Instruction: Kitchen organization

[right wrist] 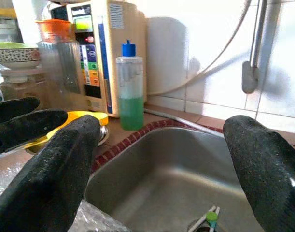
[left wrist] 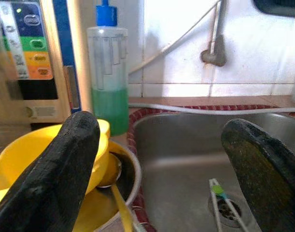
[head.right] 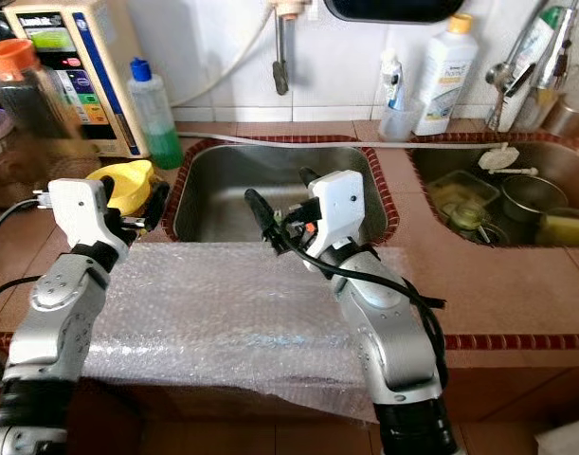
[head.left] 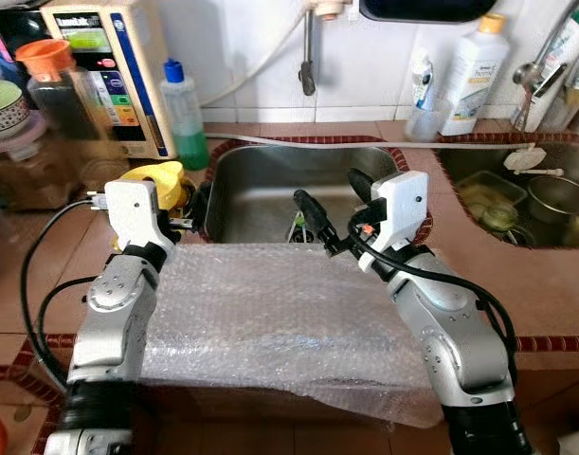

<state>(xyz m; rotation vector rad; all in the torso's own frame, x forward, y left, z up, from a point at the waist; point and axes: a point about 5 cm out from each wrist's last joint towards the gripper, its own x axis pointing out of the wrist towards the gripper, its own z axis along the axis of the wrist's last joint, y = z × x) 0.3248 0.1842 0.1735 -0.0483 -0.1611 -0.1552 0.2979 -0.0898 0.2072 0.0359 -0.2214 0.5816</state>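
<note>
From the head views the right gripper (head.left: 332, 210) hung open and empty over the sink (head.left: 261, 204), while the left wrist view showed the left gripper (left wrist: 159, 164), also spread and empty, nearer the yellow bowl (left wrist: 21, 157) beside it.

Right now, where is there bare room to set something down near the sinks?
Free: the tile counter between the two sinks; the bubble wrap between the arms. The near sink is bare apart from a toothbrush by its drain. Crowded: the right sink holds dishes, and the yellow bowl, green bottle and jar fill the left corner.
</note>
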